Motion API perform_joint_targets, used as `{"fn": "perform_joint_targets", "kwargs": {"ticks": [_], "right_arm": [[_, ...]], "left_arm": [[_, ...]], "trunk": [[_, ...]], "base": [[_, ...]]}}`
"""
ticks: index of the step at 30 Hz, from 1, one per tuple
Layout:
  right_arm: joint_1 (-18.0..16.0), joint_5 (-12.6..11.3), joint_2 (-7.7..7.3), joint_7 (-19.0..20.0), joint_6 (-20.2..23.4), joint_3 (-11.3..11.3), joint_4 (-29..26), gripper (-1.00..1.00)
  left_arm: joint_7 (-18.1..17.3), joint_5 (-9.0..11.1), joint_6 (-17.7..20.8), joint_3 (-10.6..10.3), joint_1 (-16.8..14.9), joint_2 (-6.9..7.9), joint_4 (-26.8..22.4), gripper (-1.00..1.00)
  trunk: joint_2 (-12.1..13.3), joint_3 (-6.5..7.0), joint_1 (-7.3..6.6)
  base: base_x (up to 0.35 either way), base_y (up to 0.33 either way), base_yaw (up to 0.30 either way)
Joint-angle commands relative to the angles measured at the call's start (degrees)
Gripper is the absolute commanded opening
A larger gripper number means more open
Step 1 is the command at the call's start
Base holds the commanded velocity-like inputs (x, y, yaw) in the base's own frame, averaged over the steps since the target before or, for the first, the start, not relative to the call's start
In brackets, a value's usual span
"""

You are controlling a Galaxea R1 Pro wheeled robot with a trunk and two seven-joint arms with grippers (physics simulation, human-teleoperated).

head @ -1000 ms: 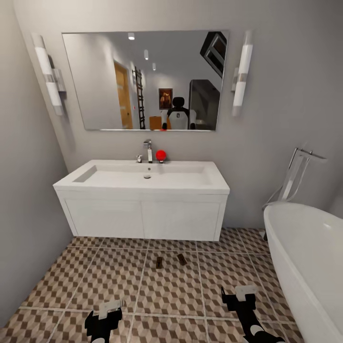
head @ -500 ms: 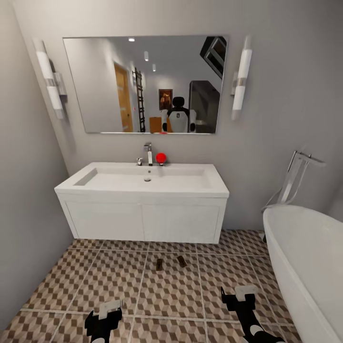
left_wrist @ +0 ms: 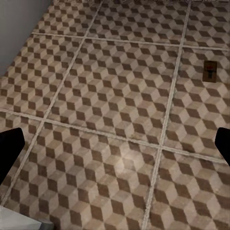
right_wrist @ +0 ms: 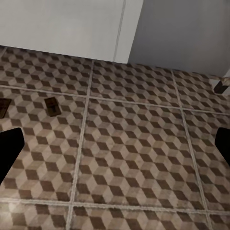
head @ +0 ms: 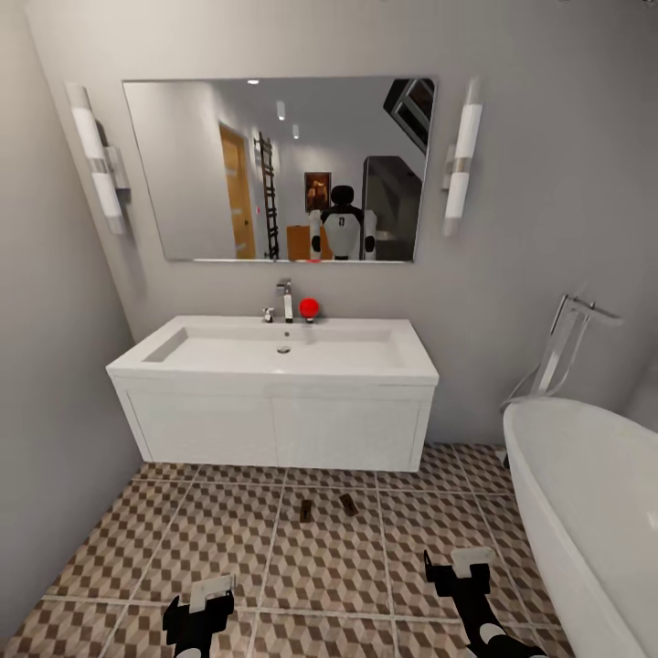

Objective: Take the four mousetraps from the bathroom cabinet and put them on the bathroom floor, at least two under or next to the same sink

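Tiled floor (head: pixel 228 539) w/ brown-beige cube print runs flat up to the white sink (head: pixel 274 352) on its vanity; tub (head: pixel 594 493) at one side, mirror (head: pixel 283 169) on the grey wall. Two mousetraps (head: pixel 305 511) (head: pixel 349 504) lie near each other on the tiles, just in front of the vanity. Left pincer (head: pixel 208 596) & right pincer (head: pixel 470 562) hang low, both apart, holding nothing. Two traps remain, I'd judge: go back to the cabinet, fetch them, set them flat on these same tiles.
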Motion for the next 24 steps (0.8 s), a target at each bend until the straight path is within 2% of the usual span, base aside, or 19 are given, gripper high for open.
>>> {"fn": "perform_joint_targets", "kwargs": {"ticks": [1, 12, 24], "right_arm": [[-0.03, -0.58, 0.00, -0.07, -0.15, 0.52, 0.02, 1.00], [-0.03, -0.58, 0.00, -0.07, -0.15, 0.52, 0.02, 1.00], [-0.03, -0.58, -0.01, -0.07, -0.15, 0.52, 0.02, 1.00]], "left_arm": [[0.18, 0.12, -0.23, -0.40, -0.08, -0.05, 0.22, 1.00], [0.17, 0.12, -0.23, -0.40, -0.08, -0.06, 0.22, 1.00], [0.18, 0.12, -0.23, -0.40, -0.08, -0.10, 0.22, 1.00]], "trunk": [[0.38, 0.13, -0.23], [4.79, 2.10, -2.64], [4.79, 2.10, -2.64]], "base": [[0.000, 0.000, 0.000], [0.000, 0.000, 0.000], [0.000, 0.000, 0.000]]}}
